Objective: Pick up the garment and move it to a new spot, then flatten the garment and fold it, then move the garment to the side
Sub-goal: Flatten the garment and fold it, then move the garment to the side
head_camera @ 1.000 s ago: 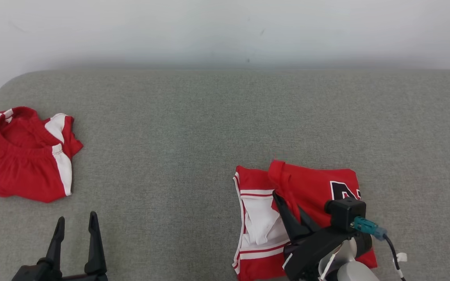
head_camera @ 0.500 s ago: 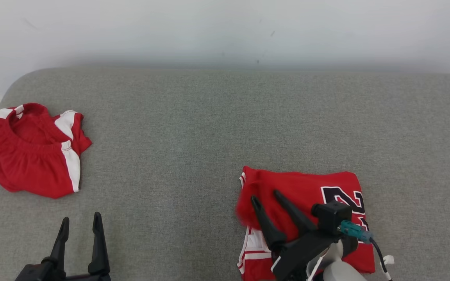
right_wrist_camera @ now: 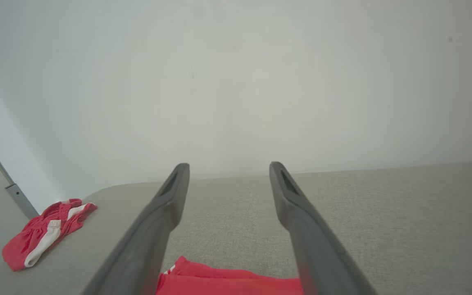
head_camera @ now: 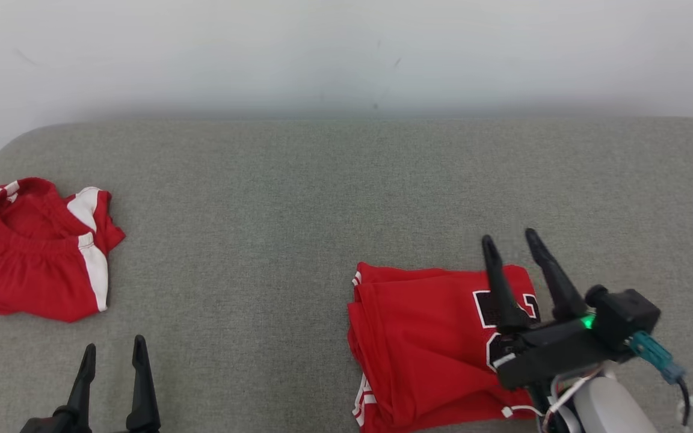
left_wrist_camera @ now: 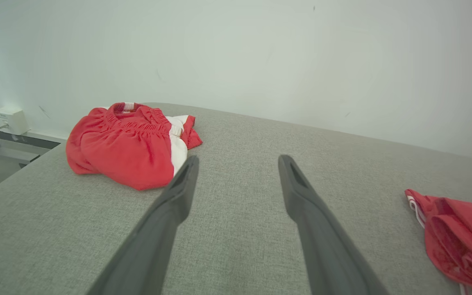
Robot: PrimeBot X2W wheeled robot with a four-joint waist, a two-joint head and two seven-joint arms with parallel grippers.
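The garment (head_camera: 428,337) is a red jersey with dark numerals, folded into a thick rectangle on the grey cushion at the lower right; its edge shows in the left wrist view (left_wrist_camera: 461,237) and its far edge in the right wrist view (right_wrist_camera: 219,280). My right gripper (head_camera: 509,237) hangs open above the jersey's far right corner, fingers pointing toward the wall, nothing between them (right_wrist_camera: 228,166). My left gripper (head_camera: 112,349) rests open at the lower left over bare cushion, fingers spread (left_wrist_camera: 238,159).
Crumpled red shorts with white side panels (head_camera: 33,249) lie at the cushion's left end, also in the left wrist view (left_wrist_camera: 127,143) and the right wrist view (right_wrist_camera: 45,235). A pale wall backs the grey cushion (head_camera: 298,192). A white socket box (left_wrist_camera: 10,119) sits by the floor.
My right gripper opened, let go of the jersey's folded-over layer, and rose away toward the far right corner. The jersey now lies folded with its red side up. The left gripper stayed put.
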